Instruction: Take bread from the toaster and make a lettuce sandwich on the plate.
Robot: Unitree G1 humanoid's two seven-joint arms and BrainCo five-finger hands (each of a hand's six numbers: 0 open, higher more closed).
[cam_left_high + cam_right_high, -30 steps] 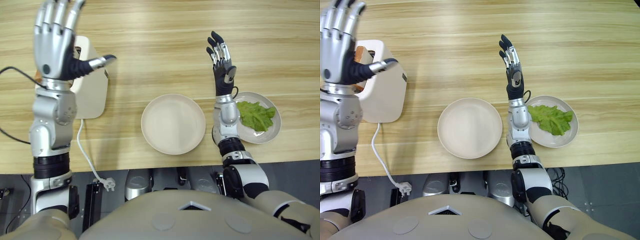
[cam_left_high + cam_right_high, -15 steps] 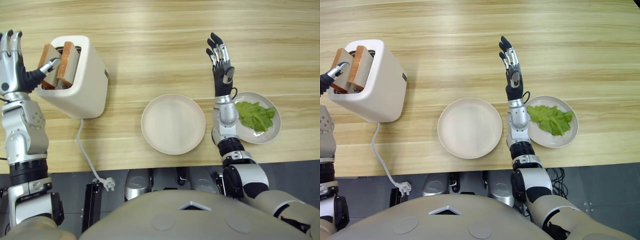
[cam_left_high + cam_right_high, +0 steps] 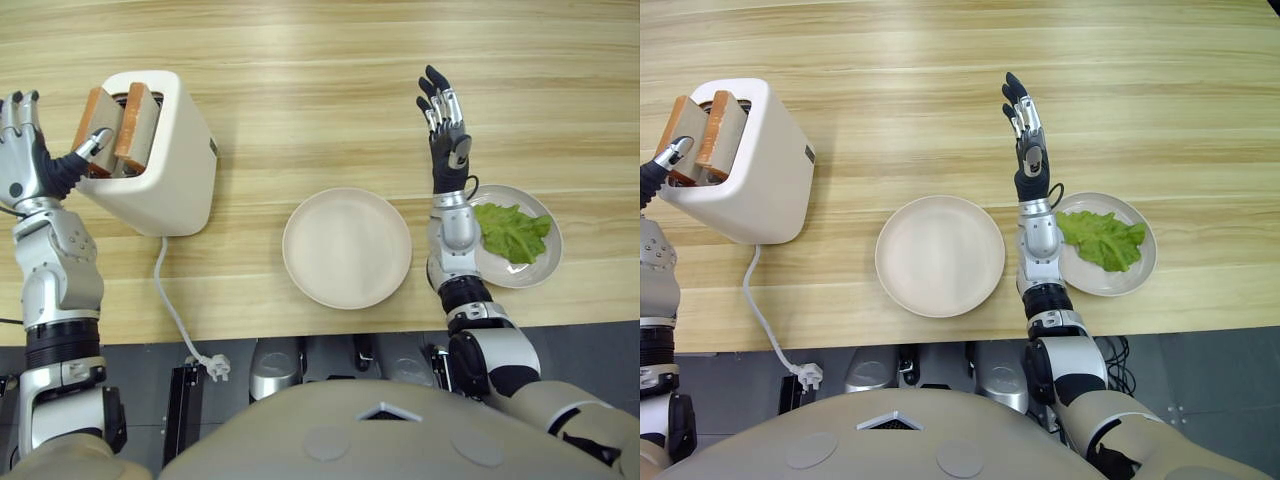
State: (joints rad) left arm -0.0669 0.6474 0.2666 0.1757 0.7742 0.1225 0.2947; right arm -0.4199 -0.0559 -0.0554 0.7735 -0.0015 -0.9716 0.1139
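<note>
Light wood table (image 3: 300, 60), cord (image 3: 170, 300) trailing off near edge. White toaster (image 3: 170, 170) far left; two browned bread slices (image 3: 137, 125) upright in slots. Beside it left hand (image 3: 22, 160), near lettuce (image 3: 512, 230) right hand (image 3: 447, 140): fingers outstretched, holding nothing.

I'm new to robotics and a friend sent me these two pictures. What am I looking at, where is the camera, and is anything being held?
This is a humanoid robot whose two arms end in fingered hands. Both pictures come from a stereo camera on its head, looking down at a wooden table. They show the same scene from slightly different spots. On the table stand a white toaster with two bread slices sticking up, an empty plate, and a dish of lettuce. The left robot hand is beside the toaster, fingers open, its thumb at the outer slice. The right robot hand is raised and open beside the dish. Neither holds anything.
</note>
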